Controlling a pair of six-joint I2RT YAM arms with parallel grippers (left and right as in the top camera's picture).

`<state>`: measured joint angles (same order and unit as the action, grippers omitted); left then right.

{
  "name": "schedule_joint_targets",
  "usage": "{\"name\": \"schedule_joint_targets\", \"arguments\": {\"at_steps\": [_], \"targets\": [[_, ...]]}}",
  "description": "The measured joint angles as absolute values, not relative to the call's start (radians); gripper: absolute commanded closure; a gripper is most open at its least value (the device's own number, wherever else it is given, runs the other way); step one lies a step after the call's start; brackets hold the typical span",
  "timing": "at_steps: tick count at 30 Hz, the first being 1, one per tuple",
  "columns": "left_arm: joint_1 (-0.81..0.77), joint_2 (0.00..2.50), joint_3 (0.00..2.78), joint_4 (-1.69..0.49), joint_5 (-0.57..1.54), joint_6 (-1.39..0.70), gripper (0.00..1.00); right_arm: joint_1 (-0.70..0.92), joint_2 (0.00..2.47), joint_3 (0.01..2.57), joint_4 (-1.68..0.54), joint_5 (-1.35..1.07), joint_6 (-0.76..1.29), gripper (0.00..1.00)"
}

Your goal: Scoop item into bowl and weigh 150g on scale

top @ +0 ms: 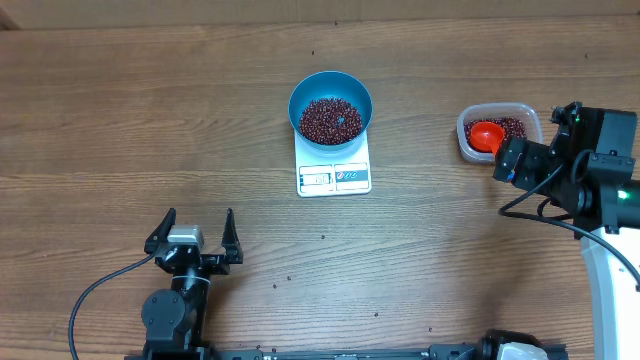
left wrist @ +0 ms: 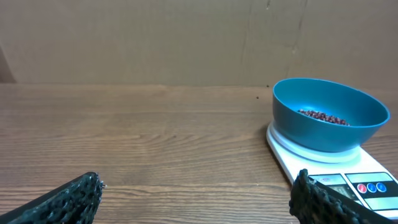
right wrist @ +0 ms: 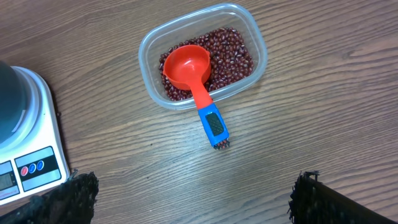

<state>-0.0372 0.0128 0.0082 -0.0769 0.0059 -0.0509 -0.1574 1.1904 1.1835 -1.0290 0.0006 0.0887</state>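
Left end effector (top: 198,220): raised well above the near-left part of the table (top: 120,120), fingers spread wide, nothing between them. It points away from the robot, well apart from everything else.

Centre: scale (top: 334,177), flat on the table. Its long axis runs near to far, with the display and button strip at the near end, facing the robot. The bowl (top: 331,78) sits upright on the far part of the platform, about as wide as the scale itself. Beans (top: 331,119) make a loose heap on the bowl floor, and the walls above them are bare.

Right: clear tub (right wrist: 144,53) standing on the table, well apart from the scale, with more beans (right wrist: 235,59) in it. A red scoop (right wrist: 186,65) lies with its cup in the tub. Its blue handle (right wrist: 213,123) crosses the rim, and the handle's end sticks out in the air over the table. The scoop's long axis is diagonal, with the handle pointing toward the right arm.

Right end effector (right wrist: 194,202): high above the handle end, not touching it, jaws fully apart and empty.
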Motion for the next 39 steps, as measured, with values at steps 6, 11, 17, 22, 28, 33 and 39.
{"name": "schedule_joint_targets", "arguments": {"at_steps": [6, 11, 17, 22, 28, 33, 39], "targets": [[-0.037, 0.013, 0.008, -0.076, 0.006, -0.048, 0.01, -0.157, 1.190, 1.184, -1.029, 0.001, 0.089, 0.00], [-0.037, 0.013, 0.008, -0.076, 0.006, -0.048, 0.00, -0.157, 1.190, 1.184, -1.029, 0.001, 0.089, 0.00], [-0.009, 0.013, 0.008, -0.076, 0.004, -0.047, 0.00, -0.157, 1.190, 1.184, -1.029, 0.000, 0.089, 0.00], [-0.006, 0.013, 0.008, -0.077, 0.003, -0.047, 0.00, -0.157, 1.190, 1.184, -1.029, 0.001, 0.089, 0.00], [-0.006, 0.013, 0.008, -0.077, 0.003, -0.047, 0.01, -0.157, 1.190, 1.184, -1.029, 0.001, 0.089, 0.00], [-0.006, 0.013, 0.008, -0.077, 0.002, -0.047, 0.00, -0.157, 1.190, 1.184, -1.029, 0.001, 0.089, 0.00], [-0.006, 0.013, 0.008, -0.077, 0.002, -0.047, 0.00, -0.157, 1.190, 1.184, -1.029, 0.001, 0.089, 0.00]]}}
